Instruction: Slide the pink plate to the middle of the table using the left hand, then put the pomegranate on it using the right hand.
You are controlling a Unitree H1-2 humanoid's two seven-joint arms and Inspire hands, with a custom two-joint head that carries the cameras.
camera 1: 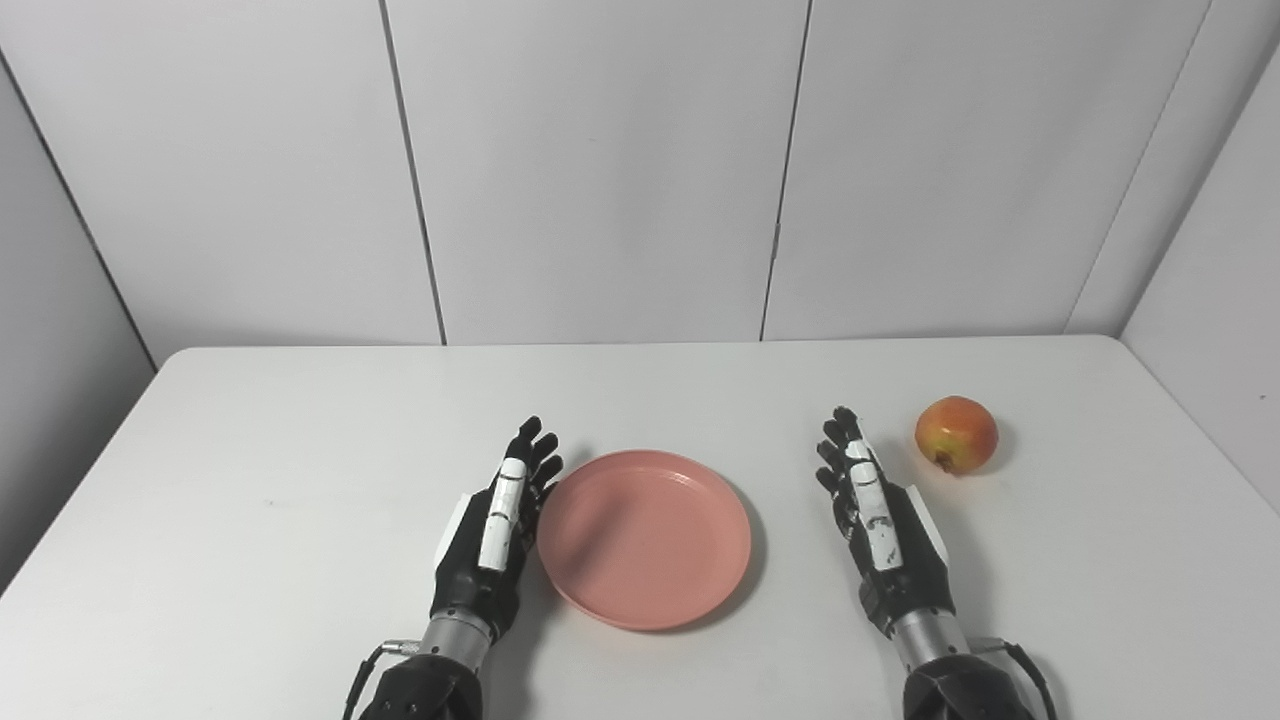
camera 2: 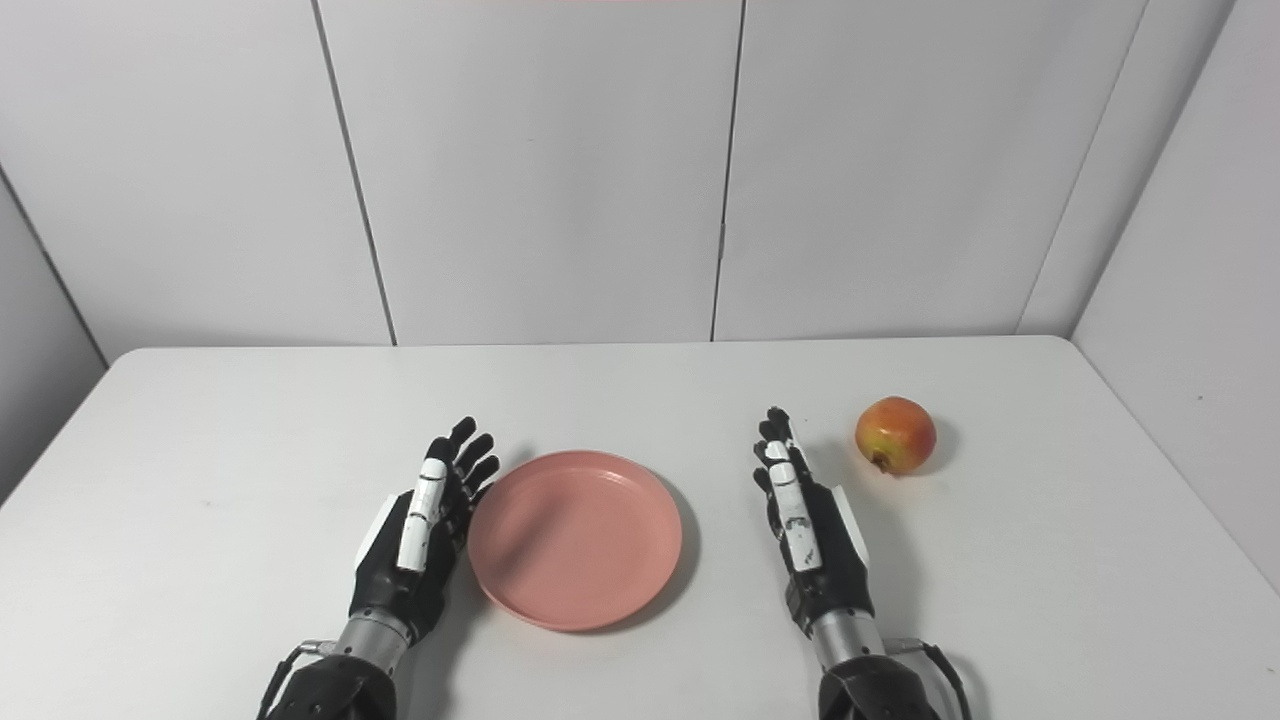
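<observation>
A pink plate (camera 1: pixel 645 538) lies flat on the white table (camera 1: pixel 300 470), near the middle and toward the front. My left hand (camera 1: pixel 497 530) is open with fingers straight, edge-on against or just beside the plate's left rim. A red-yellow pomegranate (camera 1: pixel 956 434) sits on the table at the right. My right hand (camera 1: pixel 878 520) is open and empty, fingers straight, standing between the plate and the pomegranate, a little short of the fruit and apart from both.
White wall panels (camera 1: pixel 600 170) stand behind the table's far edge. A side wall (camera 1: pixel 1220 300) runs close along the table's right edge. The table's left part holds nothing.
</observation>
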